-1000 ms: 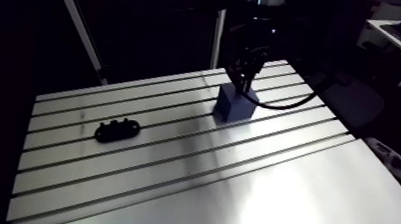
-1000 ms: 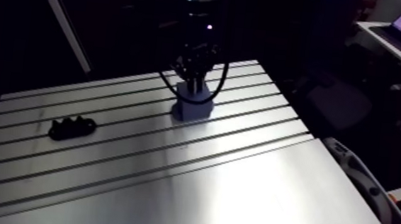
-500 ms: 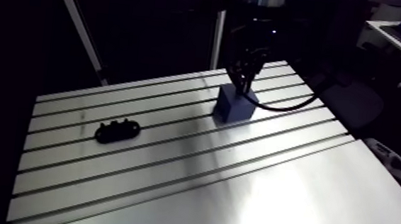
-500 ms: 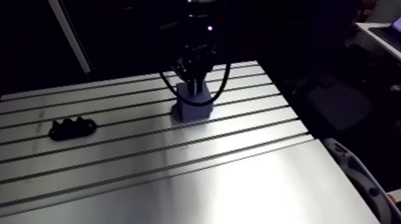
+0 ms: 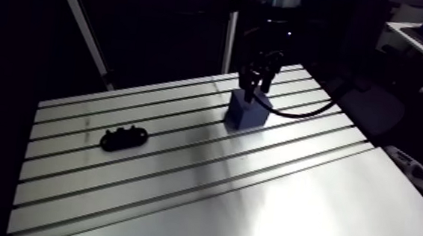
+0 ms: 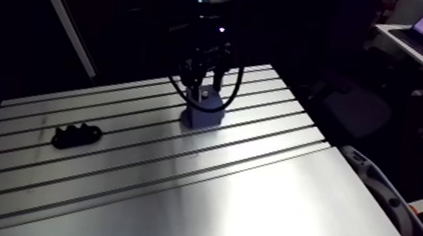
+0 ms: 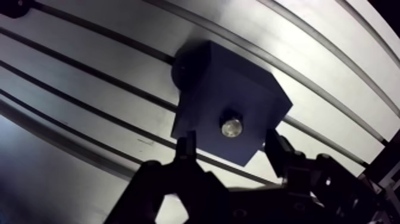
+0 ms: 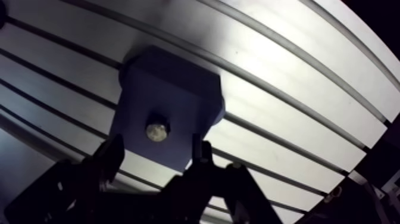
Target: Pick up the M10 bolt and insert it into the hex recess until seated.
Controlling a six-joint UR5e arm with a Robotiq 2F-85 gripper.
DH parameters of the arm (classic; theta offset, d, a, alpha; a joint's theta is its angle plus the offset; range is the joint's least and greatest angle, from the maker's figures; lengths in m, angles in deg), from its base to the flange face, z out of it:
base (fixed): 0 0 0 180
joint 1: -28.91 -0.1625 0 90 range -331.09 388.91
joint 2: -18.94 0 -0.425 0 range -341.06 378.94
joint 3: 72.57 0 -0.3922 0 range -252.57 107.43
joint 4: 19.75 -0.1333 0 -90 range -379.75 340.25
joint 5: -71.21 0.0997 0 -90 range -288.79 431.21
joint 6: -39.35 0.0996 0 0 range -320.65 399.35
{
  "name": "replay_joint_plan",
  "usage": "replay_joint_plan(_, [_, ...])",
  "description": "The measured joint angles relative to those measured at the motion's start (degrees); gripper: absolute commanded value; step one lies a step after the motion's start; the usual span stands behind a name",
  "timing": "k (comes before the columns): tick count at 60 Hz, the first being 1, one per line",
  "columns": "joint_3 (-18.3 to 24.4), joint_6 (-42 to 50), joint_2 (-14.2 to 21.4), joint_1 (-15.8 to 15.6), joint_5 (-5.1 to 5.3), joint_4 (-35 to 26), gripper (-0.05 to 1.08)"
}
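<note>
Hovering above the blue block [image 5: 247, 113] on the bench's [image 5: 177, 191] far side, the claw [image 5: 258, 88] points straight down in the arm view. In the wrist view the M10 bolt [image 7: 231, 127] sits in the hex recess [image 8: 156, 118], with the fingers [image 7: 186, 146] spread apart and touching nothing. The insertion looks done, so what's left is a straight lift clear.

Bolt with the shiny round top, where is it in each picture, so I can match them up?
Arm view: the bolt is only a tiny pale dot on top of the blue block, right under the end effector.
Wrist view: its shiny head sits in the block's top, just ahead of the open fingers, touching neither.
Shared landmark: the blue block on the slotted table.
</note>
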Motion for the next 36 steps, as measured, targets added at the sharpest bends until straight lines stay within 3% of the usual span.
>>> replay_joint_plan(29, [0.6, 4.3, 1.7, 0.0, 0.13, 0.9, 0.05])
replay_joint_plan(31, [0.7, 5.6, 1.8, 0.0, 0.08, 0.9, 0.08])
replay_joint_plan(32, [0.7, 6.2, 1.9, 0.0, 0.04, 0.9, 0.12])
replay_joint_plan(33, [0.8, 6.9, 1.9, 0.0, -0.02, 0.8, 0.25])
replay_joint_plan(36, [1.0, 10.7, 2.2, 0.0, -0.31, 0.3, 0.33])
